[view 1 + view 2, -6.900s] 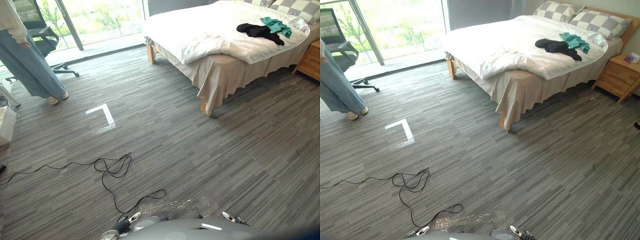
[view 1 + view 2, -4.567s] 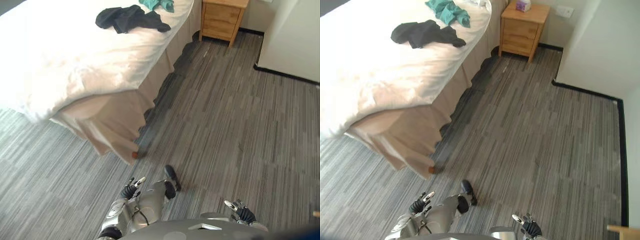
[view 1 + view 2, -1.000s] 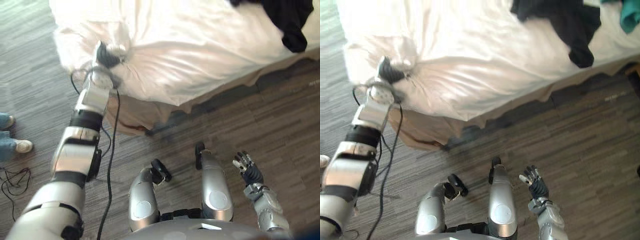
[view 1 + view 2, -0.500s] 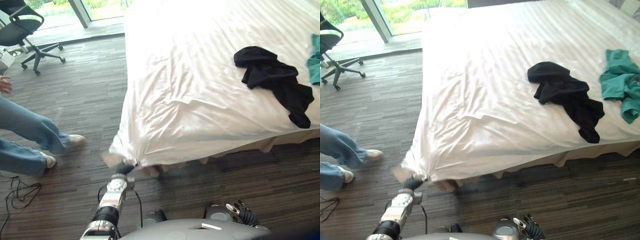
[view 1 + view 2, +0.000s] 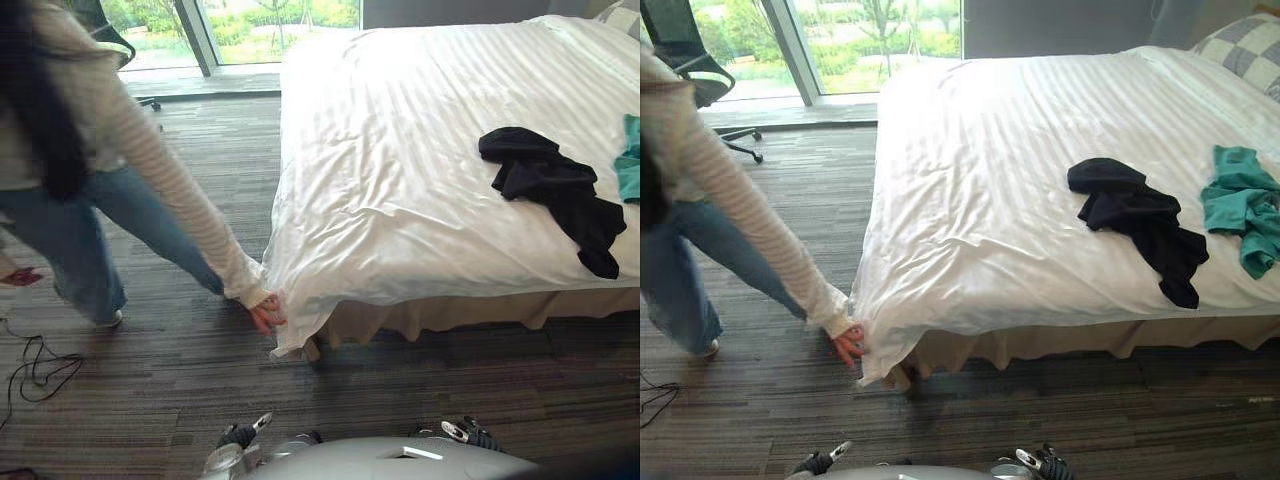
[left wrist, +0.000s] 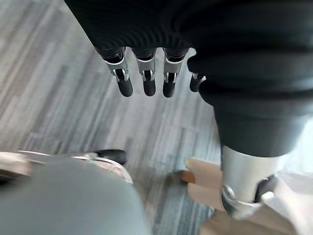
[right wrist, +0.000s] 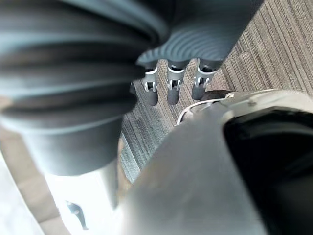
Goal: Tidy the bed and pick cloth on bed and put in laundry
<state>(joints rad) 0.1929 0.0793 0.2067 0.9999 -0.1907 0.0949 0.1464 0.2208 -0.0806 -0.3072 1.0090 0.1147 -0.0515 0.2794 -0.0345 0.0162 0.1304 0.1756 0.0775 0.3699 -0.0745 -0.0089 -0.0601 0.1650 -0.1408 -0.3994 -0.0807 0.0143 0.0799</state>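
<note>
light: bright daylight, src = window [image 5: 880,40] at far end, outdoors v. bright | glare: white sheet [image 5: 390,140] nearly blown out on window side, stripes faint | shadow: soft dark band on floor [image 5: 450,365] below sheet's near hem | wrist views: floor paler, evenly lit

teal cloth [image 5: 631,160] half out of view

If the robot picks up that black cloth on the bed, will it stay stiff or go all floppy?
Probably floppy: the black cloth lies crumpled in soft folds on the bed, so it would likely sag and dangle from wherever it's grabbed. It looks thin, so probably light. Pushed, it might bunch up rather than slide.
</note>
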